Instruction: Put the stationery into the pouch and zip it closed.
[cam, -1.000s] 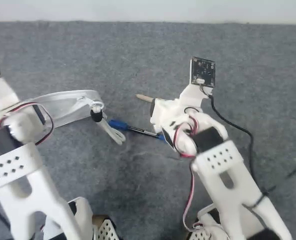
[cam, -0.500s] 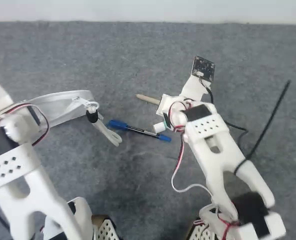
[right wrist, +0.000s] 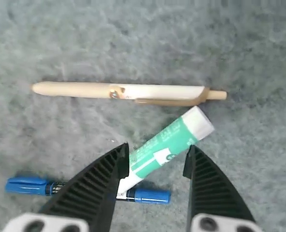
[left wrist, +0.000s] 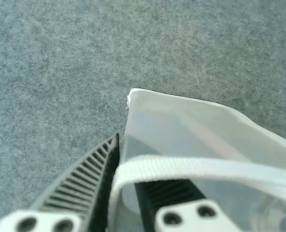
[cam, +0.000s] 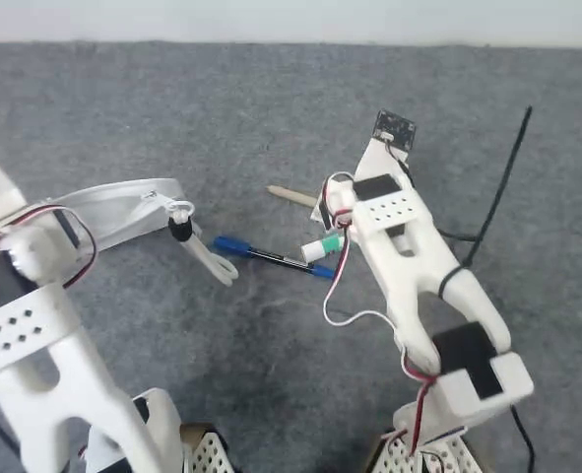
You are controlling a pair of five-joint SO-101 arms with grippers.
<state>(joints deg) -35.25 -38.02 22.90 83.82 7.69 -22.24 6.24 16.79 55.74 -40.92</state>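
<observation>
A grey, carpet-like cover (cam: 271, 118) lies across the whole table (cam: 527, 89); behind the table's far edge runs a pale, plain wall (cam: 271, 20).

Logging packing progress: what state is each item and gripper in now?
Translucent white pouch: mouth looks open, edge clamped by left gripper.
Green-and-white glue stick: lying on carpet between right gripper's open jaws, outside pouch.
Blue pen: lying on grey carpet, outside pouch.
Beige pen: lying on carpet, outside pouch.
</observation>
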